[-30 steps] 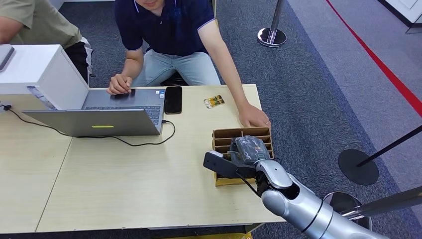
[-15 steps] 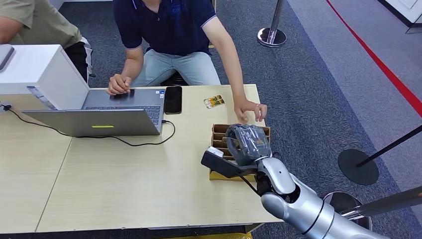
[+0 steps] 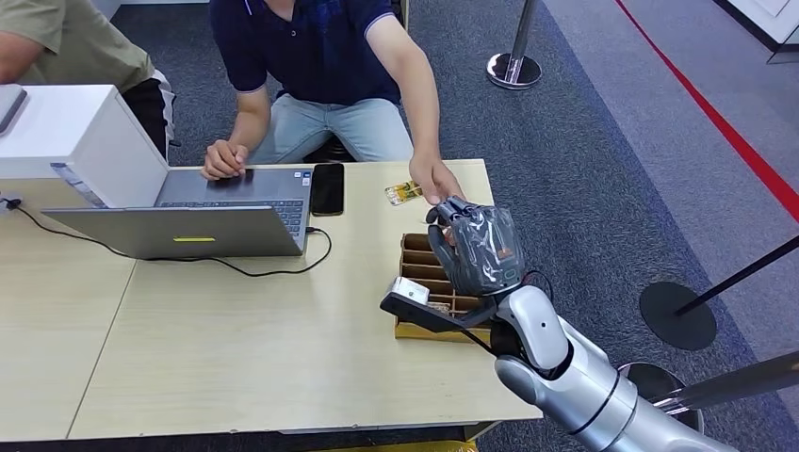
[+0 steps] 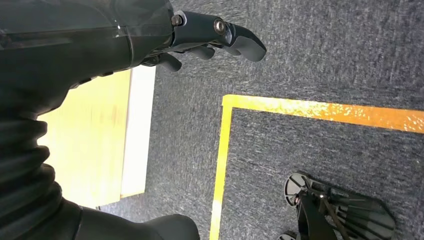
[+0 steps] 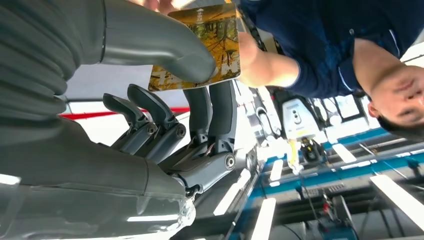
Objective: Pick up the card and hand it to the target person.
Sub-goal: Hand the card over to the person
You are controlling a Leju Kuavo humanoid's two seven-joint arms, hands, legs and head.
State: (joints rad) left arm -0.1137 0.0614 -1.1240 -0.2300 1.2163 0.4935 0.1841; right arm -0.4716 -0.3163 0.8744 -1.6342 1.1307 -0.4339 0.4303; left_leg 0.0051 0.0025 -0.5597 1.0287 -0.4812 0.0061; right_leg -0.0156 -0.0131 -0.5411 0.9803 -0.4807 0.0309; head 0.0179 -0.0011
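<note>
**Card up, handing it across**

My right hand (image 3: 479,247) is raised above the cardboard divider box (image 3: 426,271) near the counter's (image 3: 236,348) right edge. In the right wrist view my thumb presses the card (image 5: 210,45) against two fingers (image 5: 220,110), while the other fingers sit curled aside. The card is clear of the counter, with its free end toward the person in the dark blue shirt (image 3: 311,42). The person's hand (image 3: 435,179) is right at my fingertips, seemingly at the card's far edge.

To do this well, I should hold the arm steady, keep the card flat and offered edge-first, and ease the thumb pressure only when I judge their grasp is firm; letting go early risks dropping it into the box.

My left hand (image 4: 210,35) hangs beside the counter, holding nothing, fingers open.
</note>
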